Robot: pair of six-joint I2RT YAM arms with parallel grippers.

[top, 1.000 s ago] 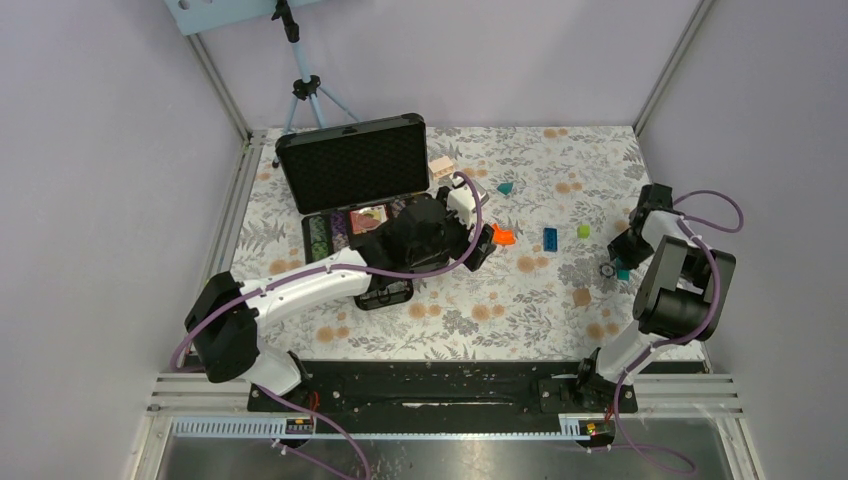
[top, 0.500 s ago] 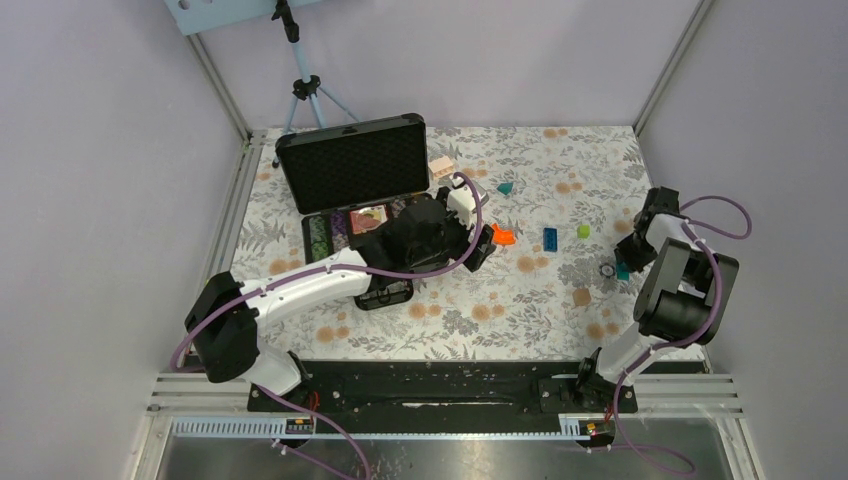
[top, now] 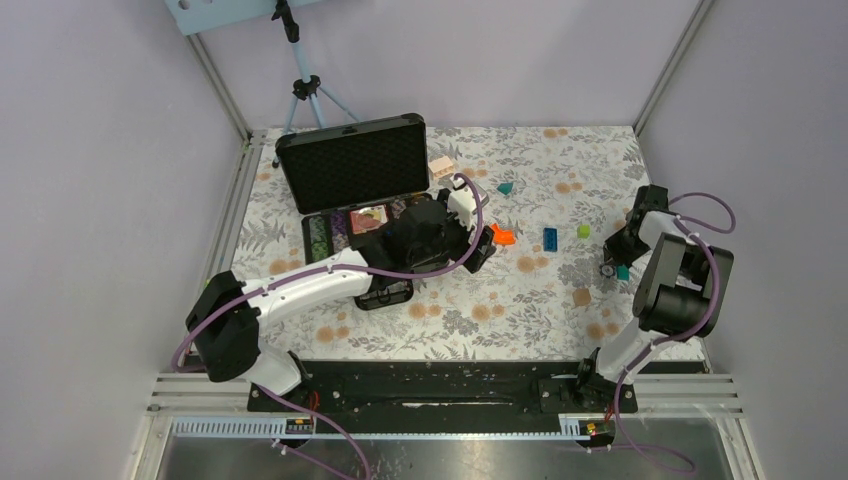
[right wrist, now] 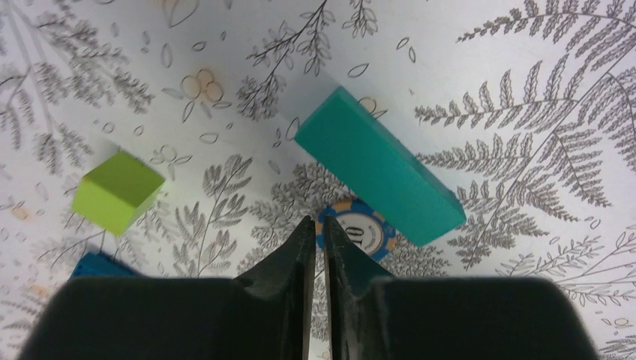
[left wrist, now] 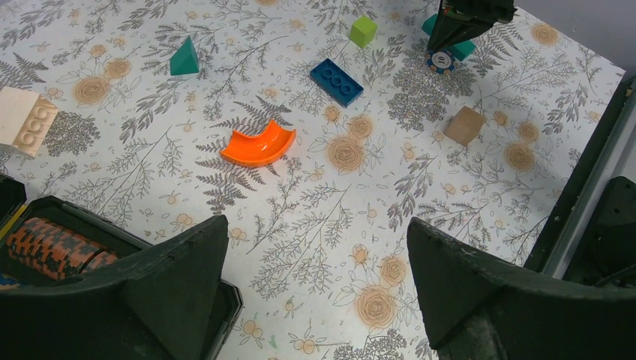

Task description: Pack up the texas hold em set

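The loose poker chip (right wrist: 360, 229) lies flat on the table (right wrist: 525, 90) just beside a teal block (right wrist: 379, 176), well apart from the open briefcase (top: 350, 165). I judge it light, hard, thin and slick, best pinched across its rim. My right tool (right wrist: 316, 225) is at its edge, nearly clenched with nothing visibly between; my left tool (left wrist: 315, 247) gapes, empty

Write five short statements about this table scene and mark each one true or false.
1. The case has its lid up. True.
2. The left hand is open. True.
3. The poker chip lies next to the orange block. False: it lies beside the teal block.
4. The right hand has its fingers spread wide. False: they are almost together.
5. The orange block sits inside the case. False: it lies on the table.
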